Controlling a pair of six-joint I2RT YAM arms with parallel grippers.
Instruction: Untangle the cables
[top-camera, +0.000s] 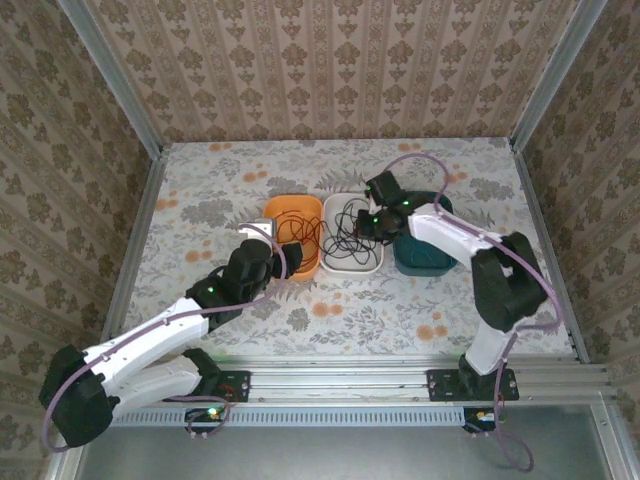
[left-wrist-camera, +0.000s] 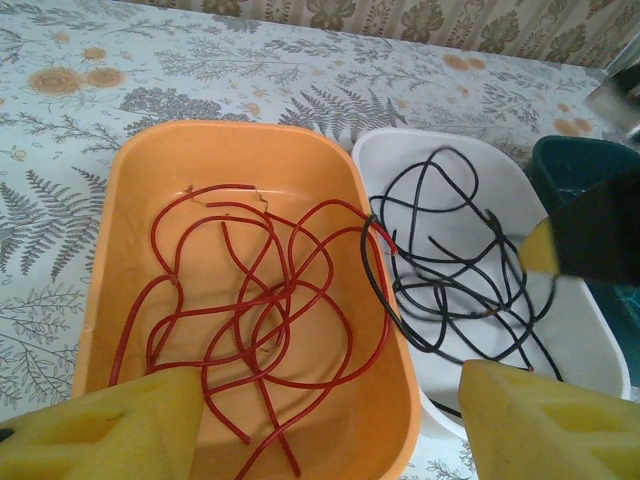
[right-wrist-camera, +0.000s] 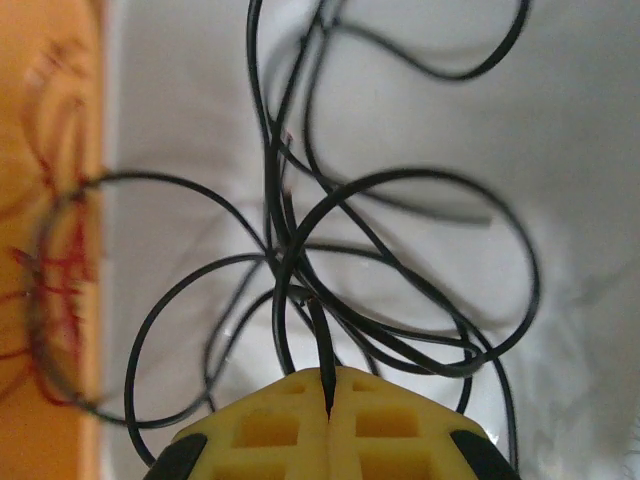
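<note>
A red cable lies in loose loops inside the orange tray. The black cable is coiled in the white tray, and one of its loops hangs over the orange tray's right rim, beside the red cable's end. My left gripper hovers open above the orange tray, holding nothing. Over the white tray, my right gripper is shut on a strand of the black cable. From above, the left gripper and right gripper stand on either side of the white tray.
A dark teal tray stands right of the white one, also visible from above. The three trays sit side by side mid-table on a floral cloth. Patterned walls close in the back and sides.
</note>
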